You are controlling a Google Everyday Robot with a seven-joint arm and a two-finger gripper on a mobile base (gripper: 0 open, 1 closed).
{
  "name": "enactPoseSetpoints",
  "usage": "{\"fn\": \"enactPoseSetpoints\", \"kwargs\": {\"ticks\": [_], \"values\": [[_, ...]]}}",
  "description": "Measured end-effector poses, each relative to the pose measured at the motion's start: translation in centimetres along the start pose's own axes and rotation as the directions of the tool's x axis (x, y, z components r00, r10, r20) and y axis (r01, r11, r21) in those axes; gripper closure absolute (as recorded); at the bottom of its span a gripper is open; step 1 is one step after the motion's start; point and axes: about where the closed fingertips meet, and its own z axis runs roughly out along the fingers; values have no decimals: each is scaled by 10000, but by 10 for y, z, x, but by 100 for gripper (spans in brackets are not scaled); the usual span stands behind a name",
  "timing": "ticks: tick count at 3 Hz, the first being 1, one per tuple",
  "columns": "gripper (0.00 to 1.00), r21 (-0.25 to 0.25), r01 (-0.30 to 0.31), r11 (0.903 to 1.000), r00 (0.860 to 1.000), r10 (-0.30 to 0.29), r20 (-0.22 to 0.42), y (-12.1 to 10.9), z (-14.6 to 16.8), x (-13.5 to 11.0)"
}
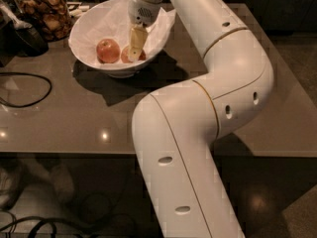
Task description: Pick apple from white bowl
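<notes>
- Glass jar point(42, 9) of brown dried pieces, far left on the table.
- Black cable point(29, 90) looped at the near left.
- White bowl point(83, 42), paper-lined, far centre-left.
- Rounder red apple point(108, 50) in the bowl's left half.
- Apple point(124, 57), orange-golden, just right of it in the bowl, mostly hidden.
- Gripper point(134, 47) lowered into the bowl over that apple; open or closed cannot be told.
- White arm point(218, 83) crossing the right.
- Glossy grey-brown table point(74, 123); dim room.

Dim scene, lit from overhead; the gripper point(134, 47) hangs inside the bright white bowl point(113, 71), dark shadow below on the glinting bench point(74, 118).
</notes>
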Motion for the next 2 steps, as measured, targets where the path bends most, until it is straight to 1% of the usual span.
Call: {"fn": "enactPoseSetpoints", "kwargs": {"ticks": [2], "values": [[32, -158, 101, 9998, 9999, -101, 2, -1, 9, -1]]}}
